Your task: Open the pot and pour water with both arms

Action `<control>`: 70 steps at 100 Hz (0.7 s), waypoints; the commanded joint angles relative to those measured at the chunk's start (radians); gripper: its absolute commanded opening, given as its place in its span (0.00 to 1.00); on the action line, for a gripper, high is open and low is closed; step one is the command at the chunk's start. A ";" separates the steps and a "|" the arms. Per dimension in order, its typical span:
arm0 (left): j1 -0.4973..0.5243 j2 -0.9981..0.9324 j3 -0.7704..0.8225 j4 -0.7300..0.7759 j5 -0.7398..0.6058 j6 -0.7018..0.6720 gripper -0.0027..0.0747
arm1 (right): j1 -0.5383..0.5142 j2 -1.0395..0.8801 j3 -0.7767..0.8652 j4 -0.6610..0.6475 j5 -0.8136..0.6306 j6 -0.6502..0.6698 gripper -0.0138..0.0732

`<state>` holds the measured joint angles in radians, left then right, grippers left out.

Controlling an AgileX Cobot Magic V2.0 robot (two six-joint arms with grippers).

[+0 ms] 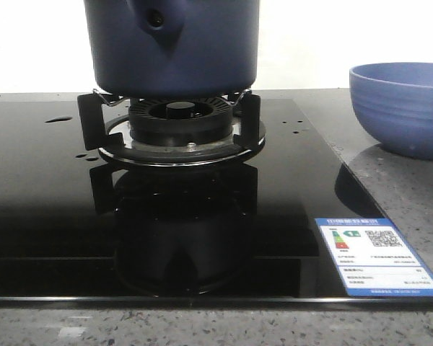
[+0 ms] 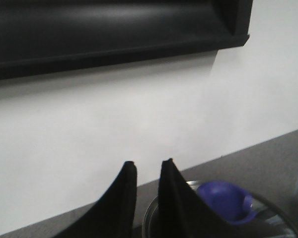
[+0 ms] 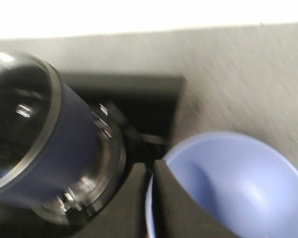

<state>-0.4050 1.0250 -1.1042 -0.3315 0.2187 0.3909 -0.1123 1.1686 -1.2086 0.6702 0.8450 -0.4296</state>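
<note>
Sitting on the black gas burner (image 1: 177, 119), the dark navy cylindrical pot (image 1: 173, 43) looks covered; opening and pouring remain. Left gripper (image 2: 148, 166) nearly closed, empty; right gripper (image 3: 150, 171) likewise, by the light blue bowl (image 3: 233, 188).

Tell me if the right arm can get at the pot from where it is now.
Probably yes. The right gripper hangs above the bowl, with the lidded pot right beside it and nothing visible between them.

Pot (image 1: 175, 50) on burner (image 1: 177, 119), bowl (image 1: 404, 108) rt.
</note>
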 commanded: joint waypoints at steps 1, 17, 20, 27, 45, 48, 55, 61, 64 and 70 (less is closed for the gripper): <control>0.045 -0.057 -0.024 0.008 0.017 -0.001 0.01 | -0.003 -0.095 0.065 0.151 -0.167 -0.132 0.10; 0.090 -0.185 0.086 0.005 -0.043 -0.001 0.01 | -0.003 -0.255 0.280 0.250 -0.305 -0.324 0.10; 0.092 -0.213 0.126 -0.002 -0.062 -0.001 0.01 | -0.003 -0.286 0.320 0.270 -0.317 -0.372 0.10; 0.092 -0.289 0.220 -0.039 -0.105 -0.001 0.01 | -0.003 -0.367 0.416 0.320 -0.331 -0.455 0.10; 0.092 -0.515 0.492 -0.074 -0.178 -0.001 0.01 | -0.003 -0.623 0.655 0.375 -0.344 -0.534 0.10; 0.092 -0.556 0.545 -0.075 -0.187 -0.001 0.01 | -0.003 -0.664 0.688 0.375 -0.345 -0.534 0.10; 0.092 -0.659 0.640 -0.092 -0.199 -0.001 0.01 | -0.003 -0.760 0.766 0.375 -0.346 -0.534 0.10; 0.092 -0.747 0.704 -0.110 -0.201 -0.001 0.01 | -0.003 -0.834 0.827 0.375 -0.349 -0.534 0.10; 0.092 -0.783 0.733 -0.119 -0.201 -0.001 0.01 | -0.003 -0.863 0.850 0.375 -0.351 -0.534 0.10; 0.092 -0.854 0.786 -0.133 -0.201 -0.001 0.01 | -0.003 -0.915 0.893 0.375 -0.356 -0.534 0.10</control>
<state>-0.3165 0.2428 -0.3562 -0.4316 0.1025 0.3909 -0.1123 0.3198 -0.3476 1.0021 0.5459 -0.9488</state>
